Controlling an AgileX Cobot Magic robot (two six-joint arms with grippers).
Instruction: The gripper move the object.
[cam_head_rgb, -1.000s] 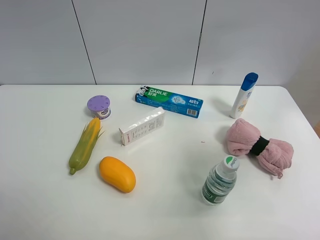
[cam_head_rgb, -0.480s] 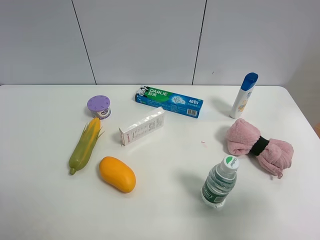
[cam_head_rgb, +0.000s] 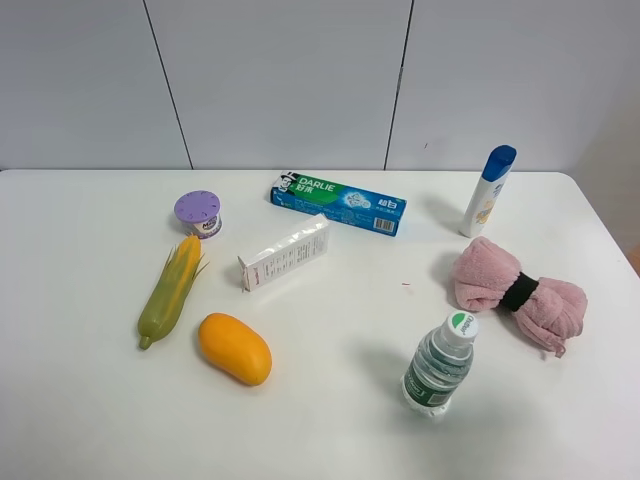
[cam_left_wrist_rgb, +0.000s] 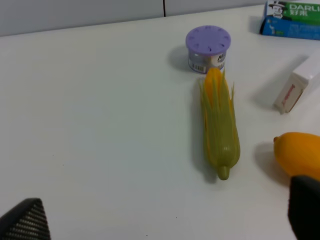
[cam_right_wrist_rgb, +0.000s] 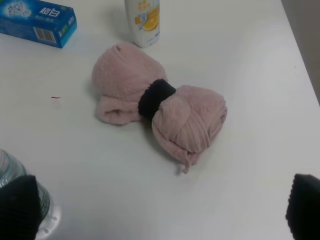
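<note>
Yellow-tipped toy corn cob (cam_head_rgb: 172, 289) lies on the white surface (cam_head_rgb: 90, 420), husk end pointing toward the near edge, a purple-lidded tub (cam_head_rgb: 198, 213) just beyond its kernels. An orange mango (cam_head_rgb: 234, 348) sits just beside it and a white carton (cam_head_rgb: 284, 252) nearby. Both hands hover spread wide, grasping nothing: left hand (cam_left_wrist_rgb: 165, 220) short of the cob, right hand (cam_right_wrist_rgb: 160, 210) over a pink towel roll (cam_right_wrist_rgb: 157, 107).

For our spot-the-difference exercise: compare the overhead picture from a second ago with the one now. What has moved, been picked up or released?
Nothing visibly changed: the corn cob, mango, water bottle and pink towel lie where they were.
</note>
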